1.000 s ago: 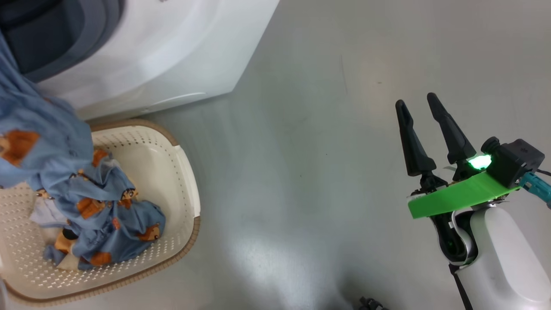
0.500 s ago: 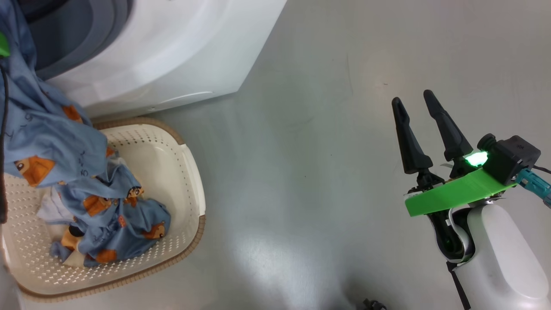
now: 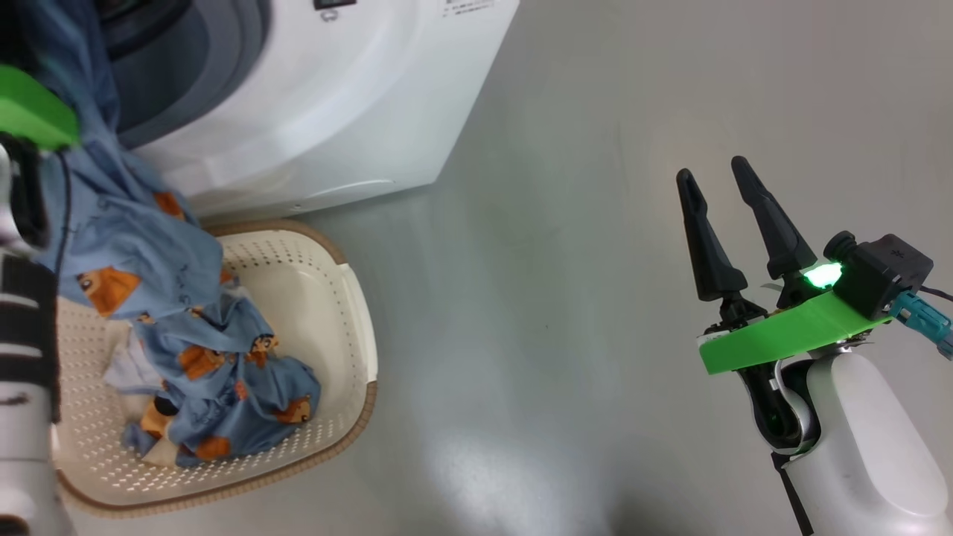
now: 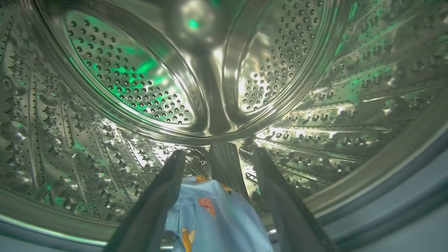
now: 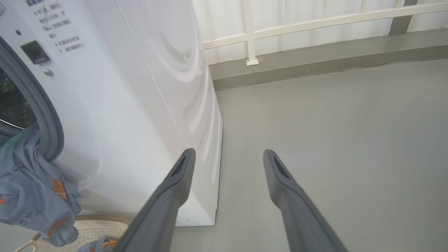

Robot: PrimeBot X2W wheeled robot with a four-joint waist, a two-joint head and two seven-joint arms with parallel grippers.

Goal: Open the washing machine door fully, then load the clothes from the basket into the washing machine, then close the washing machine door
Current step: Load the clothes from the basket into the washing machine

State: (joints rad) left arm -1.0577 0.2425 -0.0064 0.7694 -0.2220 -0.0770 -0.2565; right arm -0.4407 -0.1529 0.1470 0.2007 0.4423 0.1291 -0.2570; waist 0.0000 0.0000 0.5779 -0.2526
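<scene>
The left claw (image 4: 218, 154), fingers apart inside the drum (image 4: 140, 87) of the washing machine (image 3: 335, 112), has let go of the clothes (image 4: 217, 217), whose tail hanging at frame left into the basket (image 3: 298, 275) could drag them out; the right claw (image 3: 715, 167) gapes empty.

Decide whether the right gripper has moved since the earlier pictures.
Yes: slightly leftward; in the head view, the right gripper lies nearer the washing machine than before.
</scene>
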